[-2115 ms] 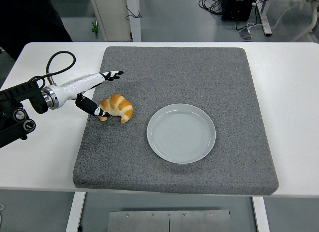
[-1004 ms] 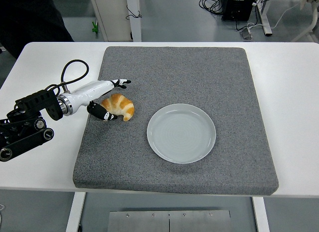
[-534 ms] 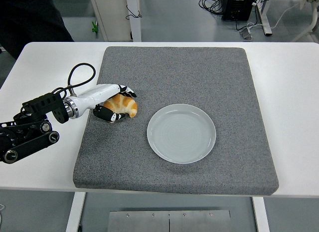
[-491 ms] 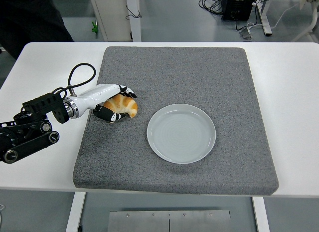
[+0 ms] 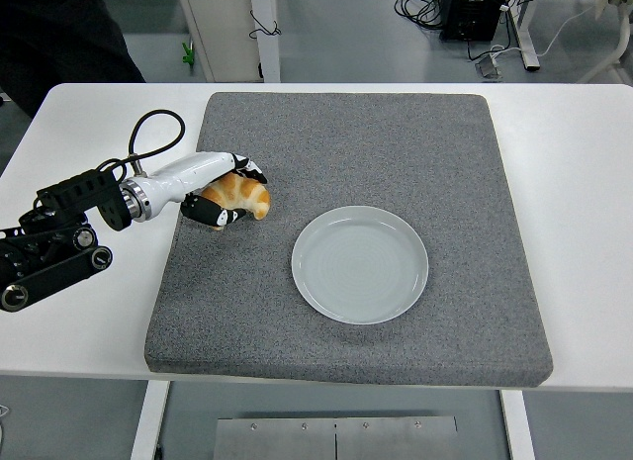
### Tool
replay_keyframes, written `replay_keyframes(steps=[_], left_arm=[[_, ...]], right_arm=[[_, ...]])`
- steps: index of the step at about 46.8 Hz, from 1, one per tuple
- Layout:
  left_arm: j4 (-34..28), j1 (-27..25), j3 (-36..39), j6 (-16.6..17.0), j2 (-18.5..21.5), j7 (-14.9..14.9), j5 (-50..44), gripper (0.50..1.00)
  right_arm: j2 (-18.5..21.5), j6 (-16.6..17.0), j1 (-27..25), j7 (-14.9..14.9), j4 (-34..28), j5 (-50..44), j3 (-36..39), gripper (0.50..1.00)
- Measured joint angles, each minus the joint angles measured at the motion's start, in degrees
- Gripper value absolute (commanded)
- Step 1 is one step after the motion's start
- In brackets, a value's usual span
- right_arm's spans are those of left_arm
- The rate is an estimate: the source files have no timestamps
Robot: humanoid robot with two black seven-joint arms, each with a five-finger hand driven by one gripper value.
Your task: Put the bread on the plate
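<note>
Bread (image 5: 240, 194) seemingly in left robot hand (image 5: 226, 191), plate (image 5: 359, 264) bare

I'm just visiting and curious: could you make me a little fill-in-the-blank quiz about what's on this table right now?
1. The left robot hand has its fingers closed around the ____.
2. The plate has ____ on it.
3. The bread lies to the ____ of the plate in the picture.
4. Plate and bread both sit on a ____ mat.

Missing words: bread; nothing; left; grey
</note>
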Motion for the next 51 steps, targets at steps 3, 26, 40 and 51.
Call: replay_keyframes(steps=[3,26,40,51], left_arm=[[-0.3,-0.6,-0.8,-0.3,0.9,0.0,-0.1,0.611],[-0.6,-5.4,-13.6,-11.8,5.7,-0.3,0.8,0.616],[-0.5,-7.2,-19.8,-16.3,5.4,-0.6,1.6,0.624],[-0.4,-9.3,-20.0,-16.6,5.6,-1.6,1.7,0.624]], right_arm=[[0.0,0.0,0.0,0.0,0.0,0.0,0.0,1.0],[0.0,0.0,0.0,0.0,0.0,0.0,0.0,1.0],[0.0,0.0,0.0,0.0,0.0,0.0,0.0,1.0],[0.0,0.0,0.0,0.0,0.0,0.0,0.0,1.0]])
